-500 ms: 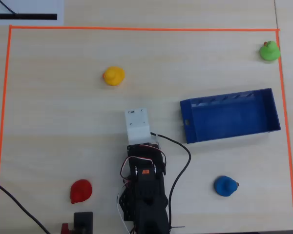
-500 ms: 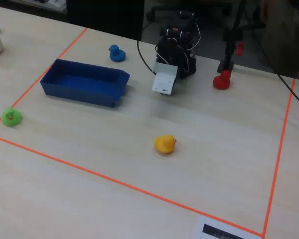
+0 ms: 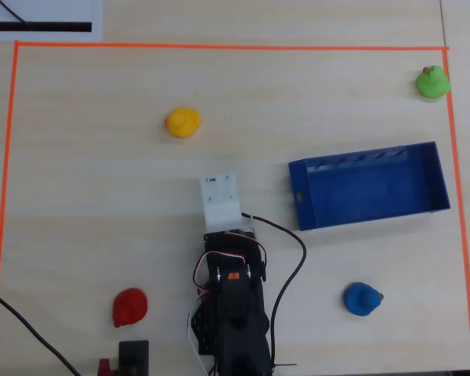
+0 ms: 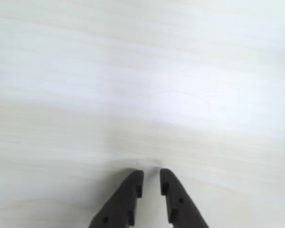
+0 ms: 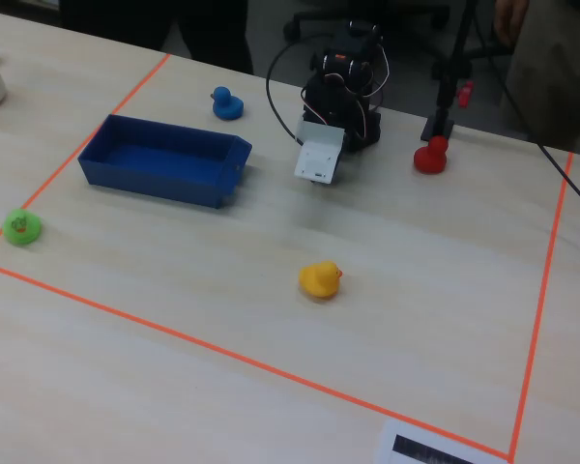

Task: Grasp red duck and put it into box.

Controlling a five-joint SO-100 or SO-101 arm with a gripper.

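**Arm folded low, gripper empty**

The arm [image 3: 233, 313] crouches over the tabletop [image 3: 86, 196], gripper [image 4: 151, 183] fingers slightly parted, holding nothing. The solid-red, rounded red duck [image 3: 130, 306] sits well left of the arm in the overhead view; the box [image 3: 368, 186] lies right.

On my worktop [image 3: 94, 188] an orange tape line [image 3: 219, 46] frames the area. Inside it I see a yellow duck [image 3: 182, 121] near the middle, a green duck [image 3: 433, 81] in a corner, and a blue duck [image 3: 363, 298] well apart from both.
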